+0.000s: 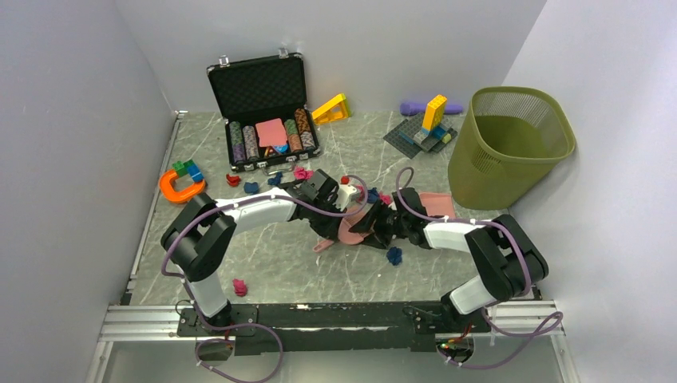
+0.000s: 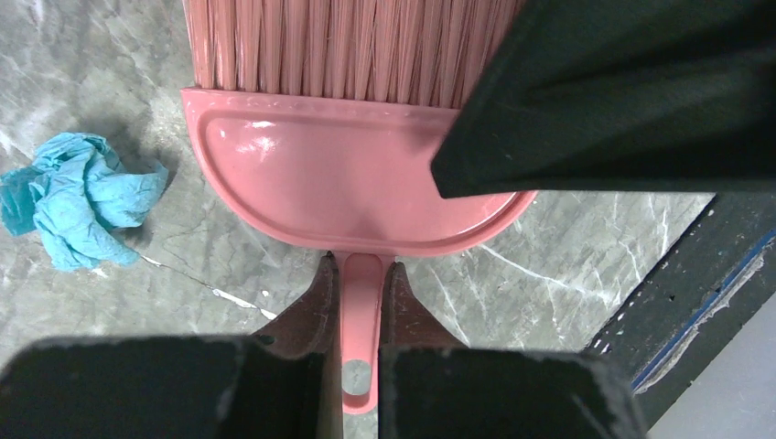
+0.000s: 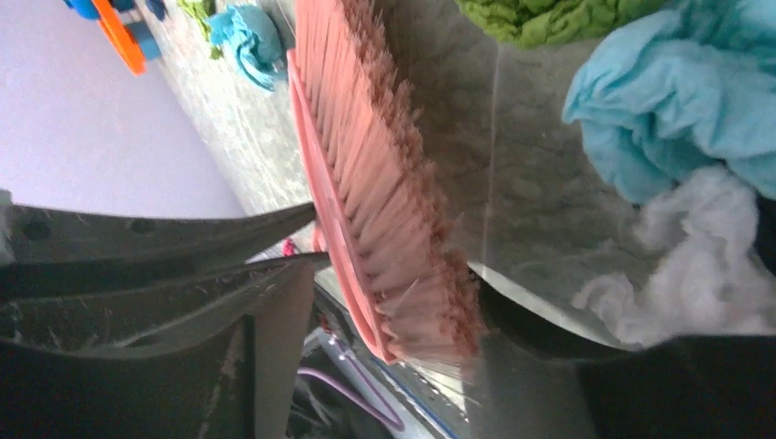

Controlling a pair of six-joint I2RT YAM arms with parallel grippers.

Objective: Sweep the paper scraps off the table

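**While Scraps Lay Loose, the Left Gripper Held the Brush as the Right Closed In**

Though small and crumpled, the paper scraps point(image 1: 302, 172) stood out brightly on the grey veined table point(image 1: 351, 140). Seen from above, a magenta wad point(image 1: 239, 286) lay at eight o'clock from the pink brush point(image 1: 349, 231). A dark blue wad point(image 1: 393, 255) sat near the brush at four o'clock. Red, blue and magenta ones were strewn around ten to twelve o'clock, in front of the open case point(image 1: 259, 96). The right wrist view showed a teal wad point(image 3: 677, 91), a white wad point(image 3: 695, 265) and a green wad point(image 3: 549, 14) bunched together past the bristles.

The left gripper point(image 2: 360, 274) had its fingers nearly together, pinching the brush's thin handle point(image 2: 361, 306). The right gripper point(image 1: 375, 225) had a finger on either side of the pink brush point(image 3: 393, 201), closing on its head. The bristles ran from the head's straight edge.
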